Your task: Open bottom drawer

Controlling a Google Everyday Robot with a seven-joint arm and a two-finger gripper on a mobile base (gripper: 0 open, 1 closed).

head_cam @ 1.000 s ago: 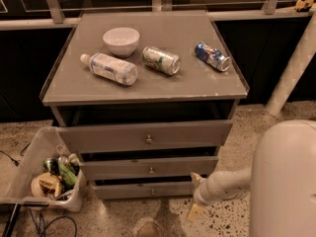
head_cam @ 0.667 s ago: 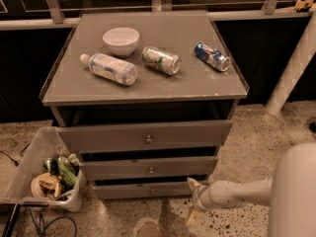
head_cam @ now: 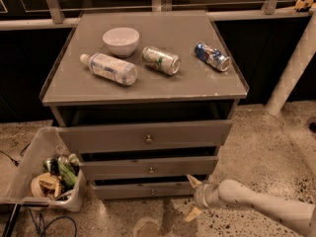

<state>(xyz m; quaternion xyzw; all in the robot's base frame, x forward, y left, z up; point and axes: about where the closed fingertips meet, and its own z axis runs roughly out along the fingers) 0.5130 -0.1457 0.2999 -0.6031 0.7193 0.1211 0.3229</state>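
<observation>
- The hand (head_cam: 192, 197) sits low at about 5 o'clock in the view, just above the floor, at the end of a pale arm (head_cam: 256, 204) that comes in from the 4 o'clock corner.
- Its two tan fingers (head_cam: 191, 181) are spread apart, one pointing up and left, the other down and left, with nothing between them.
- The upper finger lies at the right end of the bottom drawer (head_cam: 128, 190); I cannot tell whether it touches.
- The bottom drawer is the lowest and narrowest of three grey fronts, at 9 o'clock from the hand, with its small round knob (head_cam: 152, 192) at centre.
- Above it, at 11 o'clock from the hand, is the middle drawer (head_cam: 113, 169), and above that the tallest top drawer (head_cam: 98, 138); each front stands a little further out than the one below.
- On the grey tabletop (head_cam: 197, 85), at 12 o'clock from the drawers, lie a clear plastic bottle (head_cam: 108, 68), a green-and-white can (head_cam: 161, 59) and a blue can (head_cam: 212, 56), all on their sides.
- A white bowl (head_cam: 121, 41) stands upright behind the bottle.
- At 9 o'clock from the cabinet, a clear plastic bin (head_cam: 29, 164) holds mixed rubbish.
- The floor (head_cam: 256, 152) is speckled terrazzo, and a white pole (head_cam: 294, 65) leans at 2 o'clock.
</observation>
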